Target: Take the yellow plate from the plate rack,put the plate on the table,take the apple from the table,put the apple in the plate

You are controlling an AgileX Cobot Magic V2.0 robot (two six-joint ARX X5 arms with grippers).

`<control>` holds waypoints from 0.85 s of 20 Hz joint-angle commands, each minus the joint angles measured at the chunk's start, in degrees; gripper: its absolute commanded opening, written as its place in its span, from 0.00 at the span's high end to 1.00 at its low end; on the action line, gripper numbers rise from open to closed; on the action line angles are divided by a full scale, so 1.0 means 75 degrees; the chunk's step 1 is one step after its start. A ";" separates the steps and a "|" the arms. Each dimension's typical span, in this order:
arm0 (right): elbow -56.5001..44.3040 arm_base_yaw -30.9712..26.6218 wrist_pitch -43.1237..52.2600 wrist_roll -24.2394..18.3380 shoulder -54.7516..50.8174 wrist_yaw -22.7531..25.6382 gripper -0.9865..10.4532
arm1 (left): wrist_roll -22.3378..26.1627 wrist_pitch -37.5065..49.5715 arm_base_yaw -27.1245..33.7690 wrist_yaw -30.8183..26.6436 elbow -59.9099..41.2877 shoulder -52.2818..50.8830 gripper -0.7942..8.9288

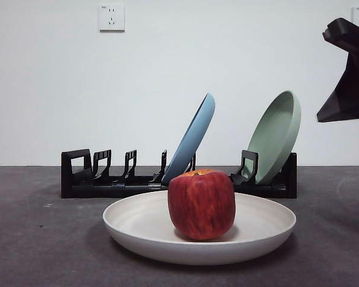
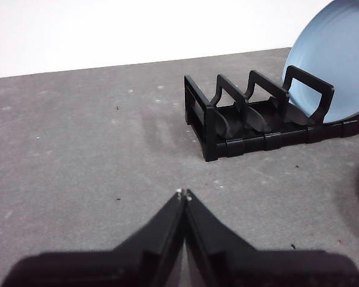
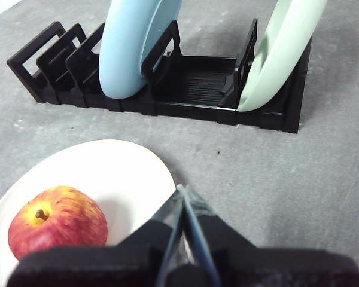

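The dark grey matte table (image 1: pixel 36 251) carries a long, low black plastic plate rack (image 1: pixel 107 182), where a light blue plate (image 1: pixel 194 134) and a pale green plate (image 1: pixel 278 134) lean in their slots. In front lies the wide, shallow cream plate (image 1: pixel 137 230), flat and probably stiff and smooth, best pinched at its raised rim. The red, yellow-streaked apple (image 1: pixel 201 204) sits inside it, firm, round and likely slippery, best gripped across its middle. The right gripper (image 3: pixel 182 194) hovers beside the plate, jaws closed and empty; the left gripper (image 2: pixel 183 194) likewise, over bare table.
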 commanded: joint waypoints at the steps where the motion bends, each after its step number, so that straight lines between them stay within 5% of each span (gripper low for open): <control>1: -0.0047 -0.0003 0.0067 0.0076 0.0006 0.0023 0.91 | 0.0061 0.0012 0.0029 -0.0012 -0.0108 -0.0020 0.92; 8: -0.0047 -0.0166 -0.1329 -0.0600 -0.1274 0.0044 0.91 | 0.0061 0.0012 0.0029 -0.0012 -0.0108 -0.0020 0.92; 17: -0.0251 -0.2786 -0.1781 -0.1807 -0.4800 -0.0443 0.91 | 0.0061 0.0012 0.0029 -0.0012 -0.0108 -0.0020 0.92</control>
